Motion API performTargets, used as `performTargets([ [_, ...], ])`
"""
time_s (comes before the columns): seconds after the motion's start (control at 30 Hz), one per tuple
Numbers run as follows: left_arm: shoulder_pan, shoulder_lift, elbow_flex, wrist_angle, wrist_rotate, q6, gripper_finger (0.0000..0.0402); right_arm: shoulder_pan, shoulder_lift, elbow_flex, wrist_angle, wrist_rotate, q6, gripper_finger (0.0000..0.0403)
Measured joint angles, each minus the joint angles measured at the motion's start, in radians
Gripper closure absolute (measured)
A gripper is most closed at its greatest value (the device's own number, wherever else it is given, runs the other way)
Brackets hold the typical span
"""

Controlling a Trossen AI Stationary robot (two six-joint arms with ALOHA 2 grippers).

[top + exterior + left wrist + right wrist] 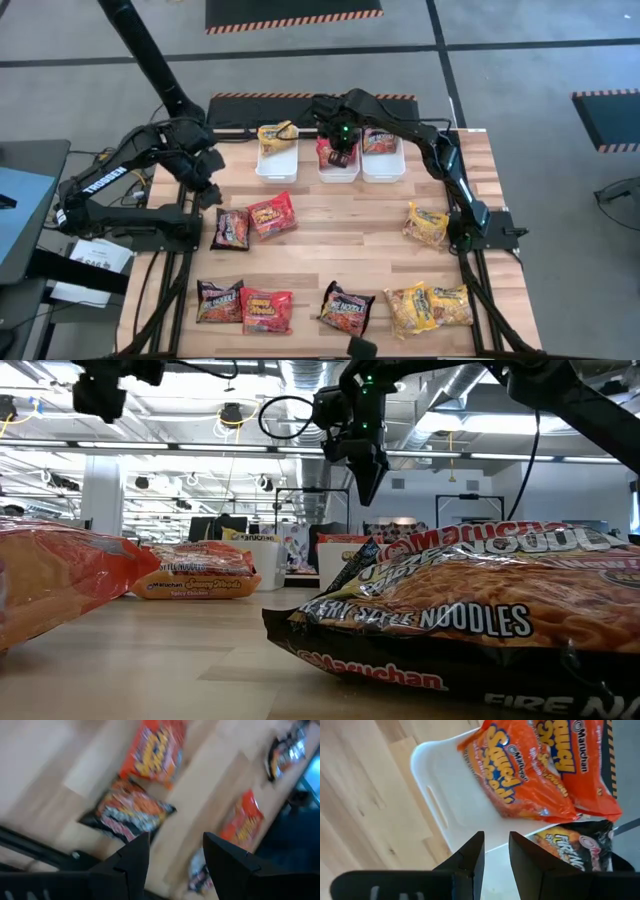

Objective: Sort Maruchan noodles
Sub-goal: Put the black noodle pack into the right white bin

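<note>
a wooden counter (340, 250) seen from above, with three white bins (277, 160) in a row at its far edge. the right pincer (340, 152) hangs over the middle bin, its fingers (470, 857) a little apart with nothing between them; under it lie two red noodle packets (520, 775) in a bin and a dark packet (570, 851) beside them. the left pincer (208, 190) sits at the counter's far left, fingers (132, 857) spread and empty, above a dark packet (230, 229) and a red packet (272, 215). more noodle packets lie loose along the near edge: dark, red, dark, then two yellow ones (428, 306), with another yellow packet (426, 224) at the right.
</note>
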Motion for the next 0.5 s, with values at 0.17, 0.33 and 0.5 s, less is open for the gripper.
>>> performTargets([
  [0.17,-0.036,0.0,0.0,-0.068,0.064,0.048,0.023,0.026,0.0,0.0,-0.032,0.0,0.058,0.029],
  [0.33,-0.106,0.0,0.0,-0.083,0.085,0.016,0.0221,0.077,0.0,-0.001,-0.029,-0.061,0.135,0.029],
  [0.5,-0.189,-0.008,-0.009,-0.09,0.115,-0.044,0.0219,0.148,-0.017,0.001,-0.032,-0.143,0.206,0.029],
])
